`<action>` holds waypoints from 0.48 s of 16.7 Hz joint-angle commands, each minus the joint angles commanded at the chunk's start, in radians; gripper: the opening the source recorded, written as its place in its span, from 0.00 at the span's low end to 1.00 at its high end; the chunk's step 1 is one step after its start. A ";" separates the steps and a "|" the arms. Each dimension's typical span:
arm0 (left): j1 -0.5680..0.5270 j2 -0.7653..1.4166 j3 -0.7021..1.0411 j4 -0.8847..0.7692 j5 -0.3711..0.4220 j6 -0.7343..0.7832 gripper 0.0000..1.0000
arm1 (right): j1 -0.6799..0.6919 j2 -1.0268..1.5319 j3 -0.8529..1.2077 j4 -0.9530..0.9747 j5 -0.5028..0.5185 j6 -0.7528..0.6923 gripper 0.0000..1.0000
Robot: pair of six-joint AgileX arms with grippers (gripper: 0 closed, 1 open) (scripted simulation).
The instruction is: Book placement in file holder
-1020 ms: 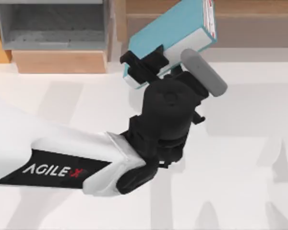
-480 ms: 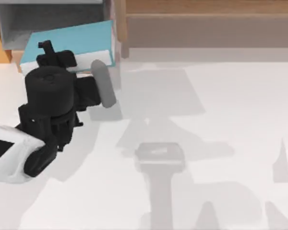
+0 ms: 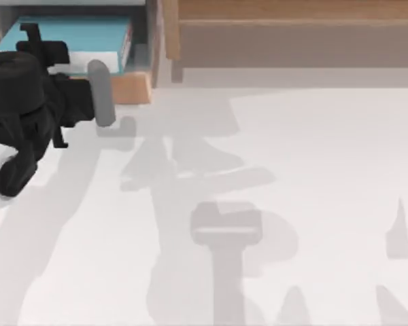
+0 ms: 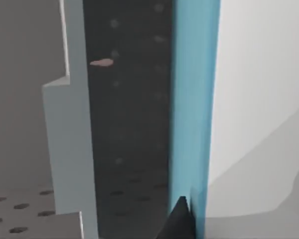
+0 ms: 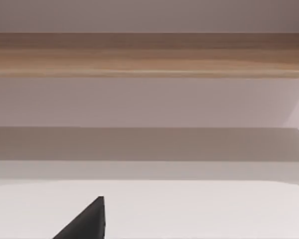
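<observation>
The teal-blue book (image 3: 78, 32) lies tilted in the mouth of the file holder (image 3: 141, 42) at the table's far left, its white page edges (image 3: 95, 61) facing the tan front lip (image 3: 130, 87). My left gripper (image 3: 42, 46) is shut on the book's near left end. In the left wrist view the book's cover (image 4: 194, 99) and white pages (image 4: 254, 74) stand beside the holder's dark inside (image 4: 129, 124) and its grey wall (image 4: 70, 129). My right gripper (image 5: 84, 224) is parked, facing the shelf.
A long brown wooden shelf (image 3: 292, 34) runs along the back, right of the file holder; it also crosses the right wrist view as the shelf (image 5: 149, 55). The white tabletop (image 3: 292, 170) stretches open in front, marked by arm shadows.
My left arm has carried the book from the middle of the back edge leftward and back. The book now sits partly inside the file holder, lower and flatter.
</observation>
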 joint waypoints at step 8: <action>0.002 0.026 0.028 -0.001 0.003 0.003 0.00 | 0.000 0.000 0.000 0.000 0.000 0.000 1.00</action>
